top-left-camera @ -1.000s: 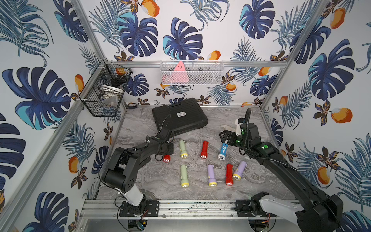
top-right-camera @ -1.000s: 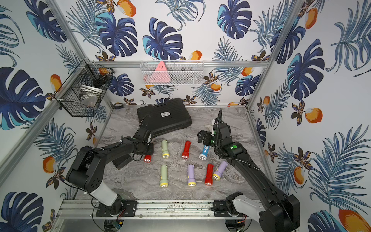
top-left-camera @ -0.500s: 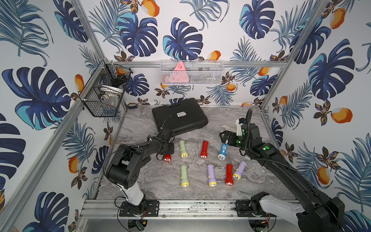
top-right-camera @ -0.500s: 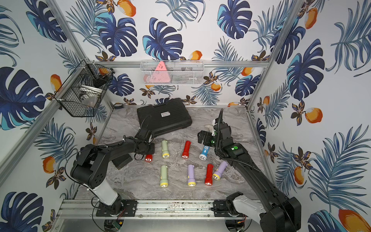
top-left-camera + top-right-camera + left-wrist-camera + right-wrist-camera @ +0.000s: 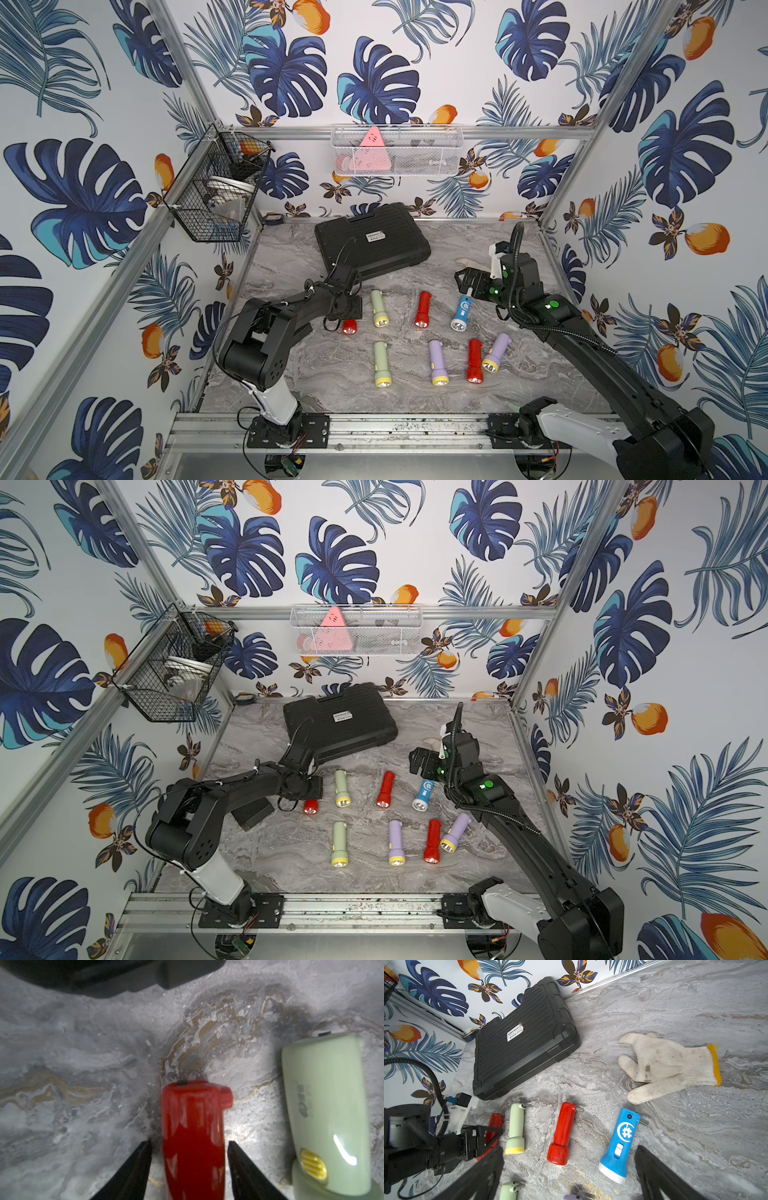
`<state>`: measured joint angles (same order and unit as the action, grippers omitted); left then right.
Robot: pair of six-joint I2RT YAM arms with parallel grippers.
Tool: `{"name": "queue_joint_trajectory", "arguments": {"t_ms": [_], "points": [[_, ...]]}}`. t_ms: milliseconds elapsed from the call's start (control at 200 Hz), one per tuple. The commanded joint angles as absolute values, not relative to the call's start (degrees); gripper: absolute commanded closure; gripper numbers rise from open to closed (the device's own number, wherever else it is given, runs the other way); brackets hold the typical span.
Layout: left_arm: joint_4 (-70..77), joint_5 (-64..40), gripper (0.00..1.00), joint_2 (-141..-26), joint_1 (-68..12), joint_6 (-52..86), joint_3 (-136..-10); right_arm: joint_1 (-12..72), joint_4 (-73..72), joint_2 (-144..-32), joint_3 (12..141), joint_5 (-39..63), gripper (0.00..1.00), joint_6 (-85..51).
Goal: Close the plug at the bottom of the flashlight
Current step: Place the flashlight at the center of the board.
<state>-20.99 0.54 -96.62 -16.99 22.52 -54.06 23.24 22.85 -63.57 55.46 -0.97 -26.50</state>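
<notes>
A small red flashlight [image 5: 193, 1126] lies on the marble table, and its head shows in both top views [image 5: 349, 327] [image 5: 310, 806]. My left gripper [image 5: 189, 1142] is open and straddles its body, with a thin gap between each finger and the casing. At its bottom end I see a red hinge knob [image 5: 225, 1099] and no metal prongs sticking out. My right gripper [image 5: 568, 1148] is open and empty. It hovers above the blue flashlight [image 5: 620, 1142], whose metal plug [image 5: 643, 1122] sticks out sideways.
Several more flashlights lie in two rows, among them a green one [image 5: 379, 307] right beside the left gripper and a red one [image 5: 423, 309]. A black case [image 5: 370, 245] sits behind them. A white glove [image 5: 668, 1066] lies at the back right. Wire baskets hang on the walls.
The left gripper's jaws have spread apart and let go of the red flashlight, which stays on the table. The right arm has barely moved.
</notes>
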Motion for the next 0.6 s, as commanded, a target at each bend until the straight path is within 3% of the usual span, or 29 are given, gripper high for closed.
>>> {"name": "queue_joint_trajectory", "arguments": {"t_ms": [0, 365, 595], "points": [[-23.21, 2.72, 0.37, -94.42, -16.94, 22.18, -54.70, 23.23, 23.55, -63.63, 56.40, -0.53, 0.00, -26.35], [-28.10, 2.49, 0.38, -87.48, -18.36, 23.26, -60.80, 23.25, 21.69, -63.15, 55.17, 1.00, 0.00, -25.66], [-28.94, 4.27, 0.38, -89.69, -26.28, 26.62, -63.53, 23.22, 19.95, -63.97, 54.41, 2.88, 0.00, -25.93]]}}
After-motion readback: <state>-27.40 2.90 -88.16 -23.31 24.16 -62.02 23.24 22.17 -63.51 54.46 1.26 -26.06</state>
